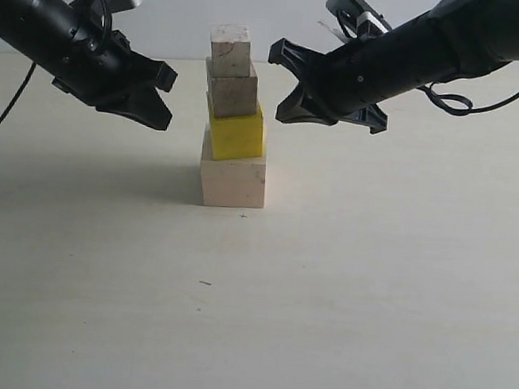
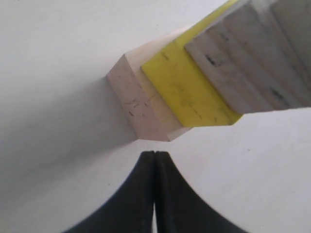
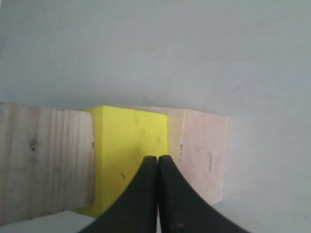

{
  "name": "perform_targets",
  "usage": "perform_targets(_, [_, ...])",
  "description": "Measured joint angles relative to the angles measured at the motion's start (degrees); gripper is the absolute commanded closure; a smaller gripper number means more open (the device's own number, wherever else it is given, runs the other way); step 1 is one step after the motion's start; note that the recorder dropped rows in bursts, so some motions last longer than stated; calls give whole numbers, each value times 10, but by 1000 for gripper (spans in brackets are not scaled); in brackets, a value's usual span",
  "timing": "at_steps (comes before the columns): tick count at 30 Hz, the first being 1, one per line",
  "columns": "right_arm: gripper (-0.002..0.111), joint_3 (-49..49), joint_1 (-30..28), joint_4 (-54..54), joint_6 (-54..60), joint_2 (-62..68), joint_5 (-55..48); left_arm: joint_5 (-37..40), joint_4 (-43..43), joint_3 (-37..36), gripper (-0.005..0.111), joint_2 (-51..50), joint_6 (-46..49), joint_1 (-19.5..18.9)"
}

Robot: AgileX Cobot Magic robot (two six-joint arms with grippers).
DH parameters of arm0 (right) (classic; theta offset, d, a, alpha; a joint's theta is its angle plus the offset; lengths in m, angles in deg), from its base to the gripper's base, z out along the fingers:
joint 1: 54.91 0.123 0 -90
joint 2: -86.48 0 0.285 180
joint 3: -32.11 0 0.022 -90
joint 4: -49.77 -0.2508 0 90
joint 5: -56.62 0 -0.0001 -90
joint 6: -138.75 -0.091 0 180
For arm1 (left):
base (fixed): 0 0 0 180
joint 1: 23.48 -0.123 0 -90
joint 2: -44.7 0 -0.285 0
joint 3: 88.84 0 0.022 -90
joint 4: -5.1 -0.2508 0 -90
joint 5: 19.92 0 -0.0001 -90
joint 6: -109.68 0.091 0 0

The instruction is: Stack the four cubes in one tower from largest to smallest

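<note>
Pale table (image 1: 376,309), tower (image 1: 236,132) between arms (image 1: 66,34) (image 1: 430,51)

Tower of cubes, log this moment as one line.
tower: all four stacked, largest at base | left gripper: shut, empty | right gripper: shut, empty

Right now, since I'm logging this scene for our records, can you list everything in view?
Table: one, pale, under everything.
Largest cube: one, pale wood, on the Table, under the other three.
Yellow cube: one, bright yellow, on the Largest cube.
Third cube: one, plain wood, on the Yellow cube.
Smallest cube: one, pale wood, topmost.
Arms: two, black, reaching in from left and right.
Left hand: one, black, shut and empty, left of the cubes.
Right hand: one, black, shut and empty, right of the cubes.
</note>
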Motion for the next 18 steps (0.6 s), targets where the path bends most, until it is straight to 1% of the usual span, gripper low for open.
perform_targets(13, [108, 0, 0, -48, 33, 20, -34, 0, 8, 0, 107, 0, 14, 0])
perform_targets(18, [108, 0, 0, -60, 48, 20, -61, 0, 9, 0, 107, 0, 17, 0])
